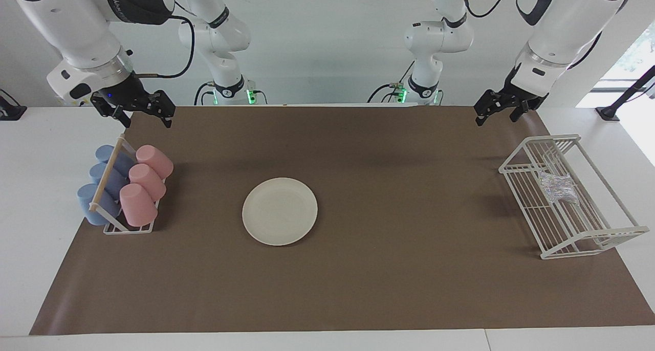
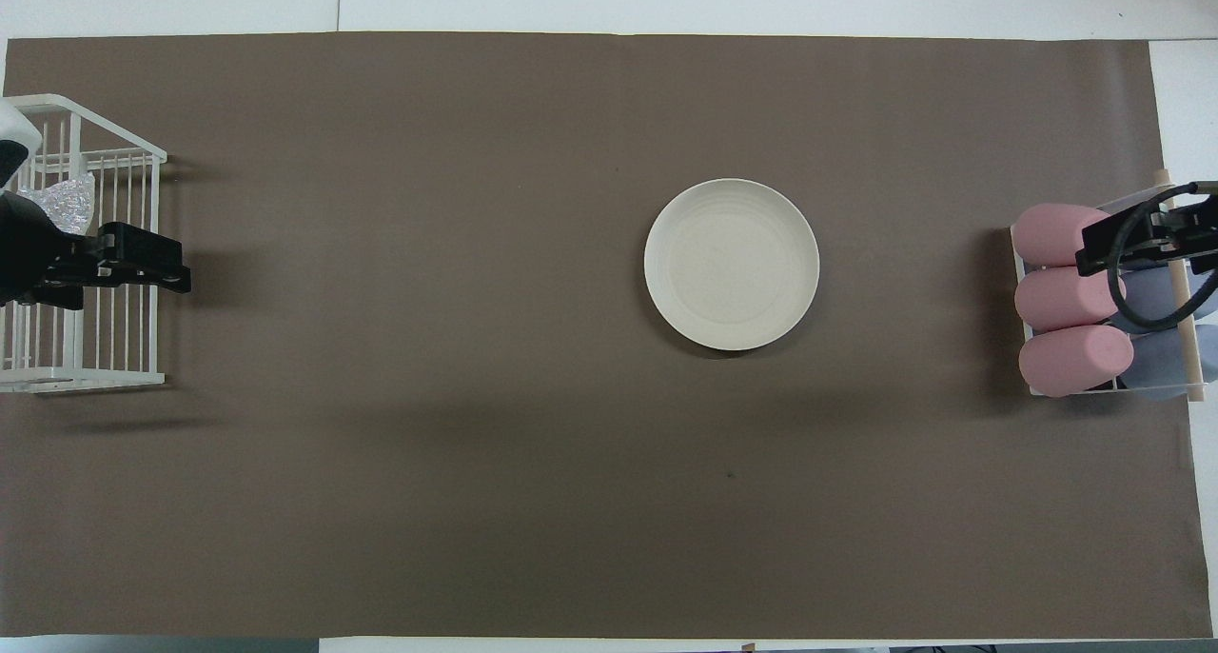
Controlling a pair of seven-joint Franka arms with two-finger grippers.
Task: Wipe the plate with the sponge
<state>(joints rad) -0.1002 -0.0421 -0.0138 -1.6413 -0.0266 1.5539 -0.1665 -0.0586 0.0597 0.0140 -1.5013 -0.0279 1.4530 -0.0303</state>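
My left claw (image 1: 495, 111) hangs wide and empty, nearest the crinkly silvery sponge (image 1: 558, 188). It lies in the white wire rack (image 1: 588, 238); the round cream plate (image 1: 280, 211) sits mid-tabletop. My right claw (image 1: 137, 110), also wide, waits.

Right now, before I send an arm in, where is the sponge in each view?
Facing view: the sponge lies inside the white wire basket, at the left arm's end of the table.
Overhead view: the sponge shows through the basket's bars, partly covered by the raised left gripper.
Shared landmark: the plate, mid-mat in both views.
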